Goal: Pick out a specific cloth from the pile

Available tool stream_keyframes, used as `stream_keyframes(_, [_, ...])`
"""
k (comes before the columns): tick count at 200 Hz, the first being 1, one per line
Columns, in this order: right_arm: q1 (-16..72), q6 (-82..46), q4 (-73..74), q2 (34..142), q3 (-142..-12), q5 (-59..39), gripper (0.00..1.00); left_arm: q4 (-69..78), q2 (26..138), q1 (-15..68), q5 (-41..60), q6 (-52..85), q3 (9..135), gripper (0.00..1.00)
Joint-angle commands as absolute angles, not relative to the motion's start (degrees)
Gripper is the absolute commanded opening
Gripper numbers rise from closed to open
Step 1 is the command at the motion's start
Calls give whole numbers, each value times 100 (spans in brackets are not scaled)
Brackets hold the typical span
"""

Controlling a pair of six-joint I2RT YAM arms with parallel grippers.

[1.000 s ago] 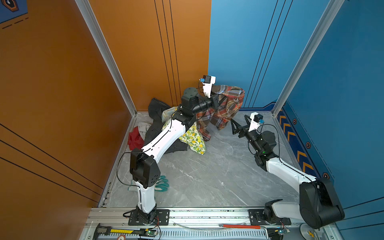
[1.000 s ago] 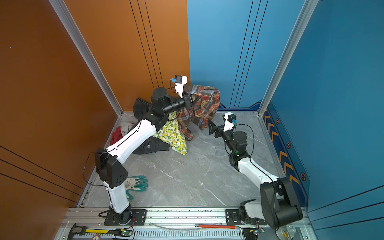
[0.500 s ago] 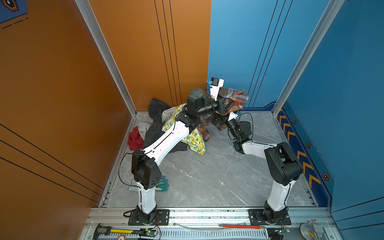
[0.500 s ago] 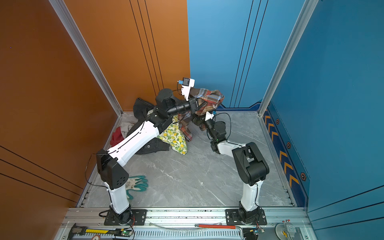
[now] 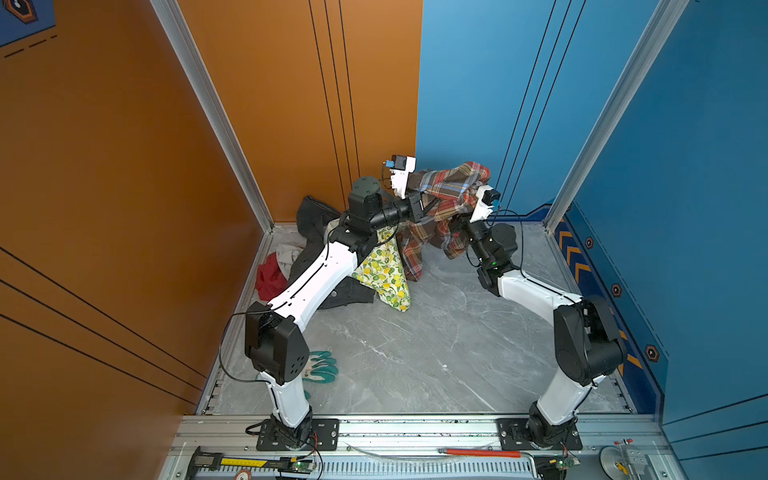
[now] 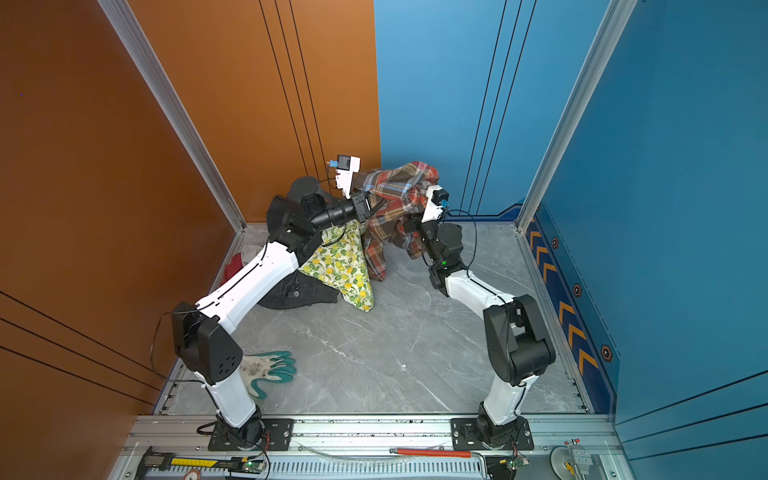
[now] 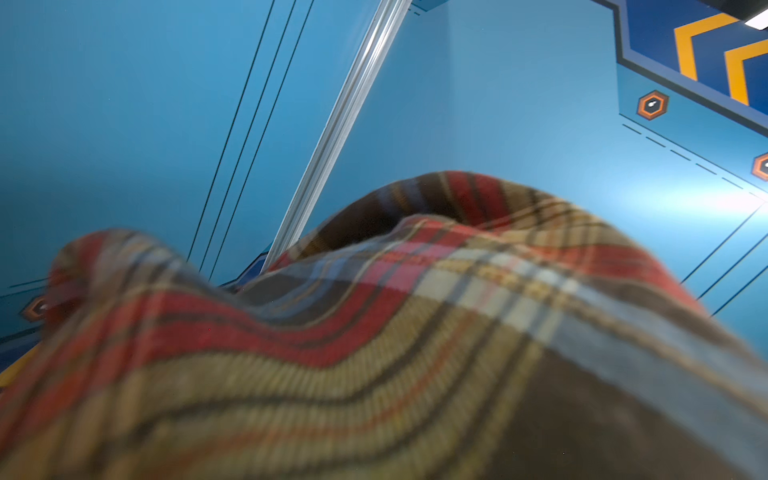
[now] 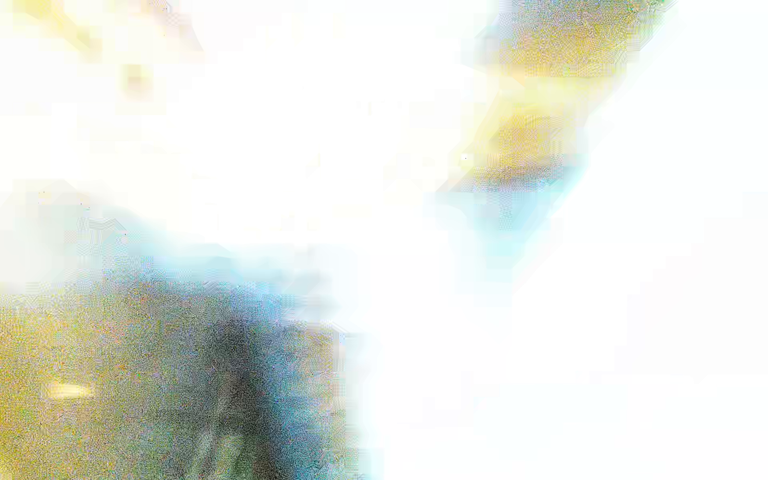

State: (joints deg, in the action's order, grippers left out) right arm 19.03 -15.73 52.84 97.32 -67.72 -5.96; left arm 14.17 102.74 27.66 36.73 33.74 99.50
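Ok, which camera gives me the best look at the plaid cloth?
The top camera: in both top views most of the plaid cloth shows, raised between the arms in the back corner. Left wrist gives only a blurred close-up of its checks; right wrist is washed out.

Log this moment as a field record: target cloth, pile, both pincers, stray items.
target: plaid cloth, raised at the back corner, tails hanging down
pile: lemon-print cloth, dark jeans, red cloth, pale cloth, heaped by the orange wall
left pincer: partly hidden by the plaid cloth; open or shut not visible
right pincer: shut, among the plaid cloth's folds; grip unconfirmed
stray: teal-fingered glove, on the floor apart from the pile
right wrist view: washed out
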Motion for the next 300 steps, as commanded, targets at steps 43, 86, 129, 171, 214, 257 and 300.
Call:
stream_keyframes(43, [1520,-1969,2179,8491,-7789,-372,0,1535,10260,2731,3801,2976,9353,63])
stream_keyframes(86, [1154,-1924,1248,8266,-8692,-155,0,1378,10360,2865,3685,2549,9188,80])
stream_keyframes(129, [832,-1719,413,8492,-9886,-62,0,1066,10329,2935,3374,2062,8922,94])
stream_keyframes(171, [370,-1574,-123,8903,-10905,16,0,184,10327,3066,2828,1391,8998,97])
stream_keyframes(214, [-98,-1694,-253,9316,-11274,37,0,-681,10267,3206,2203,1000,8997,99])
stream_keyframes(257, [-392,-1769,-298,9726,-11270,268,0,-1289,9707,3303,1687,875,8530,98])
stream_keyframes(300, [-668,-1624,-115,9401,-9701,612,0,-1839,8885,3324,1224,686,7872,98])
